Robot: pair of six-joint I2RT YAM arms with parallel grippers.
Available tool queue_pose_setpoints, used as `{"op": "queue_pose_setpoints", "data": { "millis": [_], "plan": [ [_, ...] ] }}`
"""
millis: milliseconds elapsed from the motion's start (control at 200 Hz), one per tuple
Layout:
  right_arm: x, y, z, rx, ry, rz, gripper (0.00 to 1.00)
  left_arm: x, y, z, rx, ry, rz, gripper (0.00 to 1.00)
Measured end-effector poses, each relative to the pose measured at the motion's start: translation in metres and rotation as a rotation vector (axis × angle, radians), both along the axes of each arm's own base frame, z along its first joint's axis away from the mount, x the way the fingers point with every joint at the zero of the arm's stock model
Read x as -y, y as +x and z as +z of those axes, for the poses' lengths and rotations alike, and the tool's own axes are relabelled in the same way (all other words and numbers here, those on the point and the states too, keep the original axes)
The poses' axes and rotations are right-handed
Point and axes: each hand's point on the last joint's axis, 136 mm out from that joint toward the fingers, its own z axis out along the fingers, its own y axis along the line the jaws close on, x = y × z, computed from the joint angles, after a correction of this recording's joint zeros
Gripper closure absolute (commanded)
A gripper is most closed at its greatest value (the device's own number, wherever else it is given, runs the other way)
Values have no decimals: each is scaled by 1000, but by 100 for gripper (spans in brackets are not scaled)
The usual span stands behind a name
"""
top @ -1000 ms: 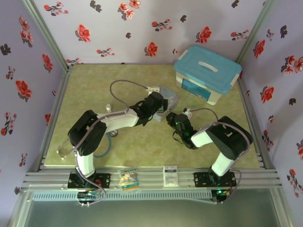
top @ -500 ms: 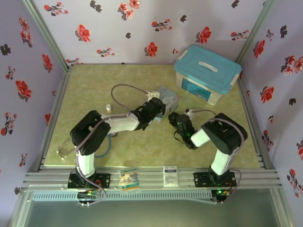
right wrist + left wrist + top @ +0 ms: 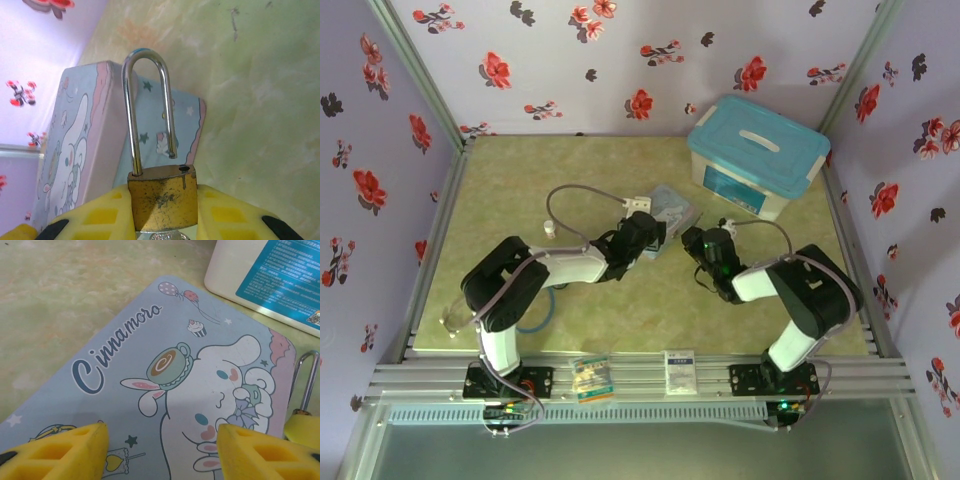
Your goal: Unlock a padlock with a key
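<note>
Plainly clamps the padlock [image 3: 160, 195] by its brass body in the right end effector [image 3: 162, 210], above the worktop [image 3: 250, 100], beside the cartoon tin [image 3: 75, 150]. One shackle leg out of the body. Possibly the key [image 3: 158, 235] beneath, cropped. Left end effector [image 3: 162, 452] spread open over the tin.

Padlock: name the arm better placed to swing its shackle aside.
Left, probably. The left pincer is open and empty beside the shackle, while the right pincer is shut on the padlock.

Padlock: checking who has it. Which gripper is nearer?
Right. The right gripper is shut on the padlock, holding its brass body; the left gripper hangs open over the cartoon tin beside it.
</note>
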Motion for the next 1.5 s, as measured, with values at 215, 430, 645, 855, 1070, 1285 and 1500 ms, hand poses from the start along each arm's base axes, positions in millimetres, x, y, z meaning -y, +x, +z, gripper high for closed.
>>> {"op": "queue_pose_setpoints", "data": {
  "millis": [215,430,645,855,1070,1285,1500],
  "plan": [
    [-5,-25,2,-120,-86,175,83,-33,8,0,-27,23,51,37],
    [-1,-61,-20,-337,-248,379,82,-74,26,0,-57,54,123,32],
    [14,-86,-17,-467,-407,521,81,-97,22,16,-75,90,138,22],
    [46,-105,-23,-582,-589,552,80,-105,10,80,21,15,119,17],
    [62,-110,-34,-654,-631,549,82,-123,-13,123,99,-71,116,17],
    [78,-101,-38,-685,-564,489,82,-131,-28,106,64,-85,110,18],
    [59,-100,-28,-636,-493,529,81,-127,-32,93,24,-104,97,23]
  ]
}}
